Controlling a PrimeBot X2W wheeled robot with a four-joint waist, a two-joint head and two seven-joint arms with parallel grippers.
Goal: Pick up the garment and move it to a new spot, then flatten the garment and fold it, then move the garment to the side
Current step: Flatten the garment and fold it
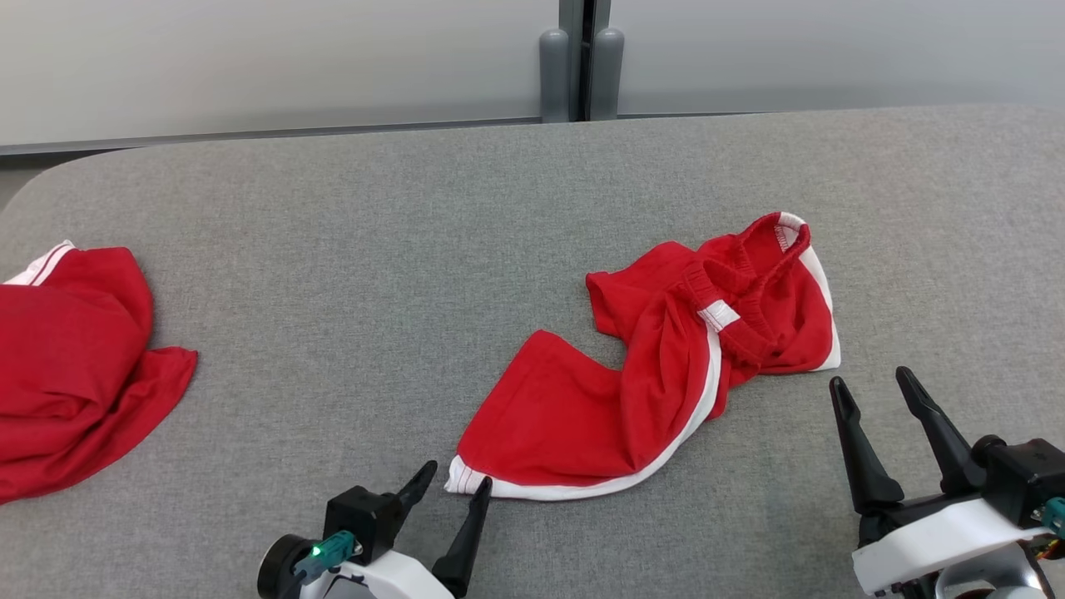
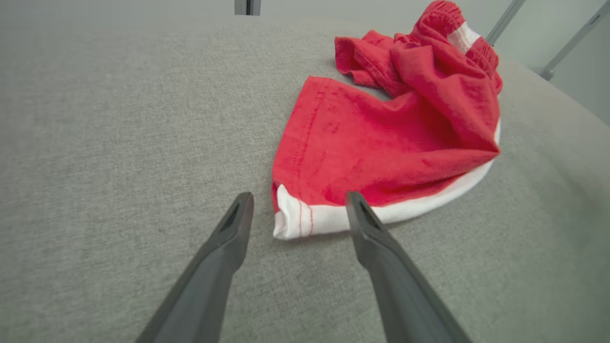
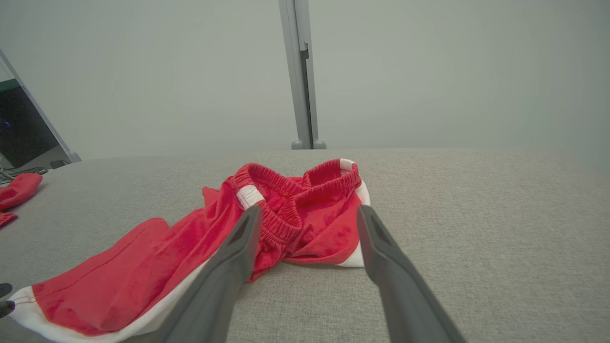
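Red shorts (image 1: 666, 366) crumpled on the grey table (image 1: 333, 249)
The shorts (white side stripe, waistband bunched at the far right) are laid centre-right; the left gripper (image 1: 457, 474) is held spread around the near hem corner, the right gripper (image 1: 869, 378) spread just beside the waistband end.

A grey, felt-like table top (image 1: 333, 249) with a rounded far-left corner spans the scene. A crumpled red cloth (image 1: 75, 366) with white trim lies at its left edge. Behind the table stand pale wall panels (image 1: 250, 58), joined by a grey upright post (image 1: 580, 50) with two rounded feet. A dark slanted panel (image 3: 24, 128) stands past the table's left end.
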